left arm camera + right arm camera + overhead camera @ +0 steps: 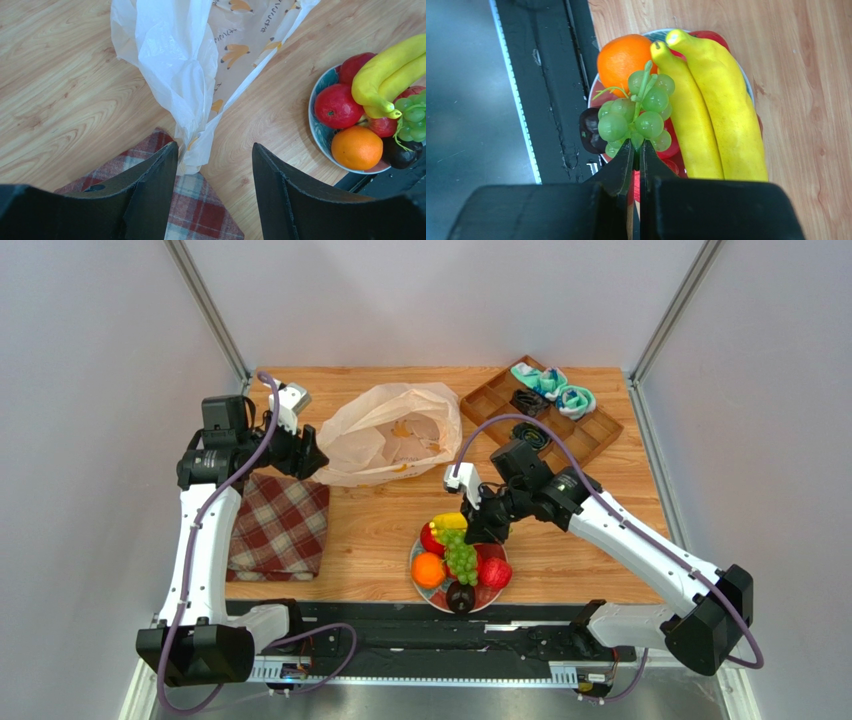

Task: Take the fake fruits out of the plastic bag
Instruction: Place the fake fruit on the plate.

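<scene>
The plastic bag (390, 435) lies crumpled at the back of the table, and I see no fruit inside it. My left gripper (310, 455) is open at its left edge. In the left wrist view a bag (175, 60) corner hangs between the open fingers (160, 175), brushing the left one. The fake fruits sit on a plate (418, 585): bananas (711, 110), orange (623, 52), red fruits (336, 105) and a dark one (588, 132). My right gripper (636, 145) is shut on the green grape bunch (636, 112), which rests on top of the pile.
A red plaid cloth (275, 525) lies on the left, partly under the left gripper. A brown compartment tray (575, 435) with teal cloth items and black bits stands at the back right. The black base rail (420, 635) runs just in front of the plate.
</scene>
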Controlling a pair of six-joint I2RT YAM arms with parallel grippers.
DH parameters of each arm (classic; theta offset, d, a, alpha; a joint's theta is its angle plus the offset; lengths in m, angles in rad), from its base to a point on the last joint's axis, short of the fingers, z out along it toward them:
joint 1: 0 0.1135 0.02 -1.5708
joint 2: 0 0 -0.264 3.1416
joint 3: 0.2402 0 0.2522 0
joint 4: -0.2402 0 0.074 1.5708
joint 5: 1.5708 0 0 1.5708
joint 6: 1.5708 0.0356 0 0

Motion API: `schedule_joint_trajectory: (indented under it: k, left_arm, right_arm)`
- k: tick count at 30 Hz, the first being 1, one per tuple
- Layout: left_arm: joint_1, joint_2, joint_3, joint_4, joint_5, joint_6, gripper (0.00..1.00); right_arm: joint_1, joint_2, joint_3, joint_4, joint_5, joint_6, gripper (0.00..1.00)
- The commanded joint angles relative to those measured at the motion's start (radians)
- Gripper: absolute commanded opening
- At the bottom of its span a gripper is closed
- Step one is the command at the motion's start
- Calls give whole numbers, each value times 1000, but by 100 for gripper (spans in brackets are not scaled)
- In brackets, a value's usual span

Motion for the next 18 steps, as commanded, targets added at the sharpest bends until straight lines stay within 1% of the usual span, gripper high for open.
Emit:
schedule_joint_trajectory:
  k: [1,3,4,5,7,8,9,12,14,16,17,18]
  left_arm:
    - [-4,-17,-3,16,30,-18,64]
    - [-4,-20,-6,19,30,-16,64]
    - [-4,-21,-9,18,30,-19,64]
    - [-4,-23,-12,19,31,-16,64]
    - [-3,-28,-15,19,33,-21,64]
    - [-4,-29,-15,21,33,-21,64]
    - [-3,-31,-18,21,33,-24,64]
    - [-4,-35,-20,21,30,-27,64]
    - [-4,-40,-18,21,19,-30,67]
    - [-4,-41,-11,15,4,-30,75]
    - [-3,-47,-5,10,-15,-30,99]
    - [-4,-51,5,6,-27,-30,99]
  right_arm:
    - [-3,1,-20,88,95,62,14]
    - [-3,6,-23,108,135,81,27]
    - [-4,6,-22,111,144,84,39]
    - [-4,4,-20,116,157,85,44]
    - [-4,1,-5,111,167,88,52]
    - [-4,0,1,104,177,88,54]
    - [-6,-2,19,101,180,93,60]
    - [-4,-12,67,87,210,114,66]
    - [-10,-32,95,79,243,119,70]
    - [-26,-54,136,64,294,114,75]
    - [-32,-61,142,65,324,116,76]
    - [-43,-72,145,68,391,133,80]
